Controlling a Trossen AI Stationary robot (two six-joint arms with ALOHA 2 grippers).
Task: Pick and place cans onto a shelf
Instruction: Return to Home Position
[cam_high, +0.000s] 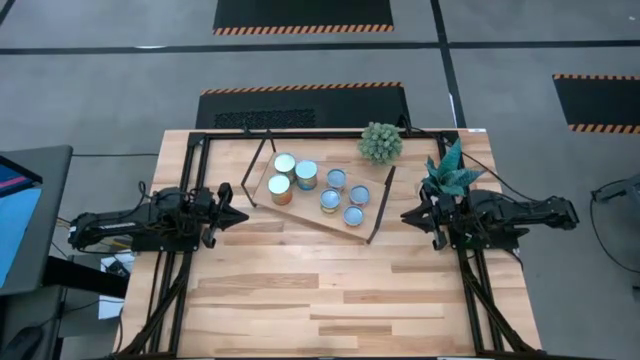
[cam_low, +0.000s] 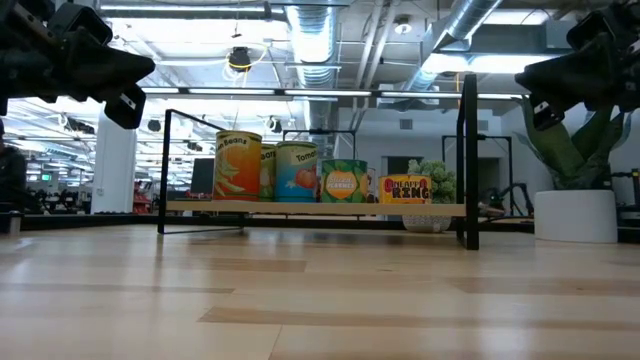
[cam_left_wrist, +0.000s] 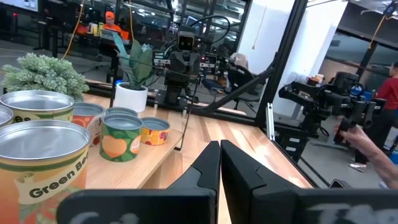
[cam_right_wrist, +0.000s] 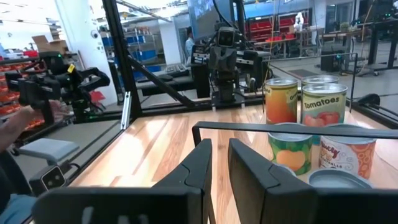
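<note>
Cans (cam_high: 330, 200), seven short metal cylinders with ringed dull-silver lids and glossy paper labels, stand upright in a loose cluster on the shelf (cam_high: 303, 206). The shelf is a pale wood board on thin black rod legs, lying askew toward 12 o'clock on the plank tabletop (cam_high: 300, 300). Taller ones sit at the board's 10 o'clock end and squat ones toward 4 o'clock.

Left gripper (cam_high: 245, 214) hangs above the table at the shelf's 9 o'clock, its matte black fingers (cam_left_wrist: 205, 171) pressed together and holding nothing. Right gripper (cam_high: 404, 214) hangs at 3 o'clock, its fingers (cam_right_wrist: 198, 168) a narrow slit apart and empty. One black shelf rod (cam_right_wrist: 280, 126) crosses in front of the cans on that side.

A fuzzy round plant (cam_high: 380, 142) sits at the shelf's 1 o'clock. A spiky-leaved plant (cam_high: 452, 172) in a smooth white pot (cam_low: 575, 215) stands at 2 o'clock, beside the right arm.
</note>
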